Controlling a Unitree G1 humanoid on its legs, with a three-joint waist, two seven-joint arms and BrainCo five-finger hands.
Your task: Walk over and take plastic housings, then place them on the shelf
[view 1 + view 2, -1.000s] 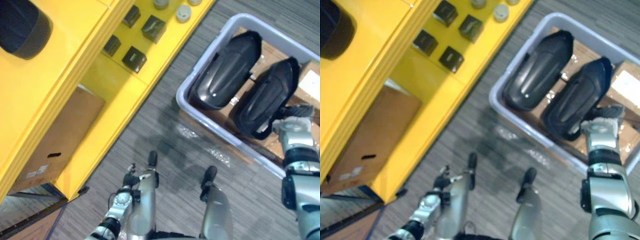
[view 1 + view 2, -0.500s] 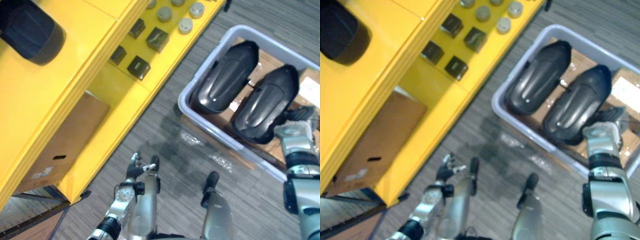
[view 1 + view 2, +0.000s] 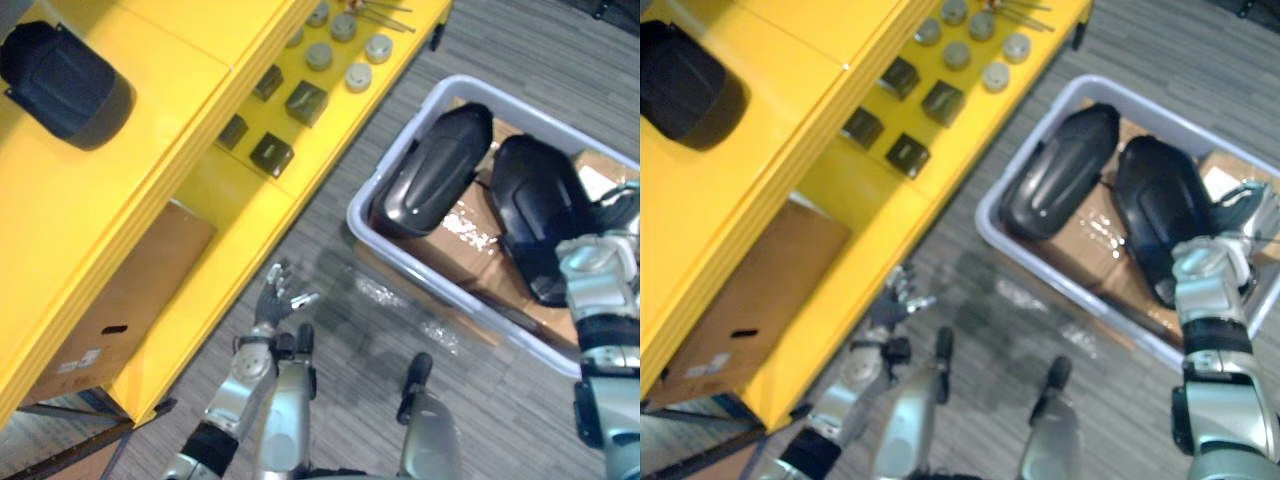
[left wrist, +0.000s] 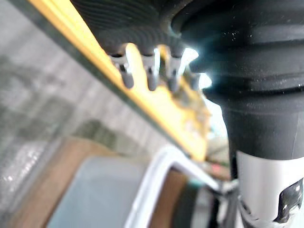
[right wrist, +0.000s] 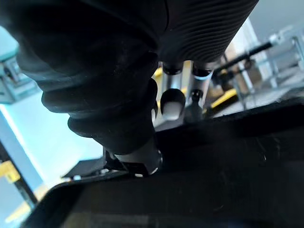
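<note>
As the right housing [image 3: 540,215] has swung steeper in the bin [image 3: 395,160] at the frame's right, the right hand [image 3: 1237,222] at its edge, closed on it, appears to start the lift for the shelf [image 3: 150,150], the left hand [image 3: 275,300] raised and splayed at lower left.

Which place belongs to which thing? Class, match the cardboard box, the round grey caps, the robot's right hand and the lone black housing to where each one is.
Things:
1. cardboard box
2. round grey caps
3. right hand
4. lone black housing

Places:
A. on top of the yellow shelf
B. on a lower shelf board, left of the dark square blocks
C. at a black housing in the grey bin
D. on a lower shelf board, near dark square blocks

Pairs: 1-B, 2-D, 3-C, 4-A
</note>
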